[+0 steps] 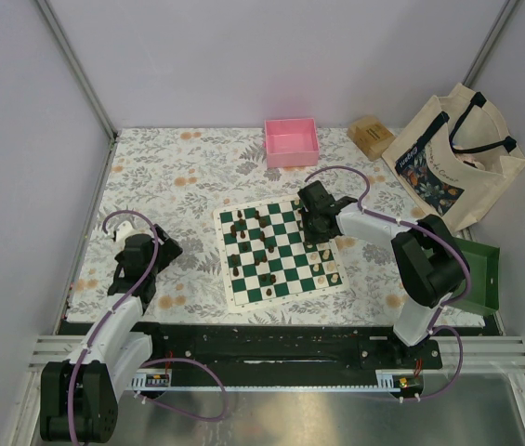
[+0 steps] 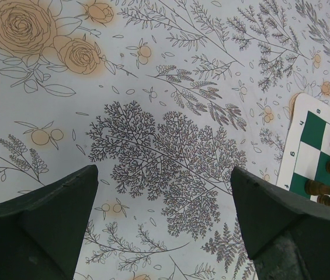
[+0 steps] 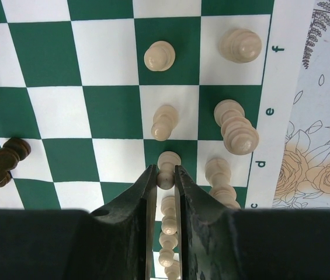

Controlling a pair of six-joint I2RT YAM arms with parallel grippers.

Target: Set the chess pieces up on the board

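Tote bag (image 1: pixel 452 153) and green tray (image 1: pixel 479 274) sit outboard of the right gripper (image 3: pixel 165 170), with the board (image 3: pixel 48 58) directly under it. Its narrow jaws pinch a cream pawn (image 3: pixel 169 158), and cream pieces (image 3: pixel 235 125) crowd just ahead. Left gripper (image 2: pixel 163 172) is wide over the floral cloth (image 2: pixel 153 87), beside the board edge.

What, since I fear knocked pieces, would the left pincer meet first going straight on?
Probably bare floral tablecloth, showing inside the open left pincer; the board and dark pieces sit off to its right. Depth is unclear.
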